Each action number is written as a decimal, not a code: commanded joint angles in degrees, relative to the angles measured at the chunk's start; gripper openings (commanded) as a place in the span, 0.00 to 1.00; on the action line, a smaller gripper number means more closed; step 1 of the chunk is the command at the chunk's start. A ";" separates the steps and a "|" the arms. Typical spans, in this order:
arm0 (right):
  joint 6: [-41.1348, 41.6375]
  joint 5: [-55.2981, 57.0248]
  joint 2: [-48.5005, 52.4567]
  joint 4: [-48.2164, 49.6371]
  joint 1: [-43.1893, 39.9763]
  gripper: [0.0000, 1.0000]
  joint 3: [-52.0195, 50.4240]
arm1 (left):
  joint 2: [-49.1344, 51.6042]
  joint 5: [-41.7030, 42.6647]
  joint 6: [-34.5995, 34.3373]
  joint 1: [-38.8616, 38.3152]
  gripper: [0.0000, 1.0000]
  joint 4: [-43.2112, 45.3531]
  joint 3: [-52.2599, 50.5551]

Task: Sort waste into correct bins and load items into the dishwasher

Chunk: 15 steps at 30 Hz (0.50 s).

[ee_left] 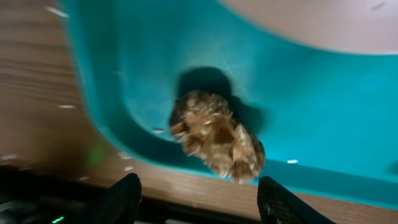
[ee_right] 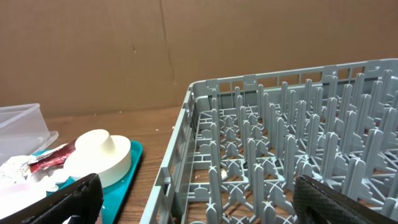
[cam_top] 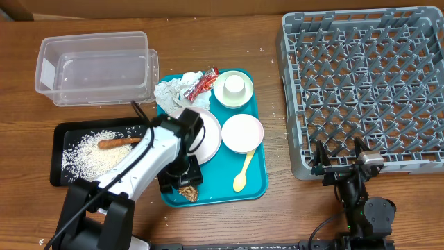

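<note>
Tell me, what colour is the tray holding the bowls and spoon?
The tray is teal, shown best in the overhead view.

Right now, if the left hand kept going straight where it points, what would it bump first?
Most likely the brown crumbly food chunk, lying in the corner of the teal tray. It sits straight ahead of the open left hand. How far away it is, I cannot tell.

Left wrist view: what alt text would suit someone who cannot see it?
A brown crumbly food chunk lies in the corner of a teal tray, with the left gripper open, its dark fingertips low on either side. Wooden table shows at left.
</note>
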 commanded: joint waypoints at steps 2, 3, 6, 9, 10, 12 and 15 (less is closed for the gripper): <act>-0.20 0.59 -0.44 0.26 0.22 1.00 -0.59 | -0.35 5.70 -2.97 -0.39 0.64 5.22 -4.96; -0.20 0.59 -0.44 0.26 0.22 1.00 -0.59 | -0.35 5.44 -2.97 -0.39 0.65 5.81 -5.18; -0.20 0.59 -0.44 0.26 0.22 1.00 -0.59 | -0.35 5.25 -3.13 -0.39 0.66 7.08 -5.20; -0.20 0.59 -0.44 0.26 0.22 1.00 -0.59 | -0.33 3.48 -5.79 -0.42 0.72 8.13 -6.03; -0.20 0.59 -0.44 0.26 0.22 1.00 -0.59 | -0.33 3.32 -5.79 -0.39 0.74 9.01 -6.75; -0.20 0.57 -0.44 0.26 0.22 1.00 -0.59 | -0.33 3.08 -6.01 -0.39 0.76 10.88 -8.41; -0.20 0.59 -0.44 0.26 0.22 1.00 -0.59 | -0.33 3.41 -7.04 -0.37 0.80 15.65 -12.11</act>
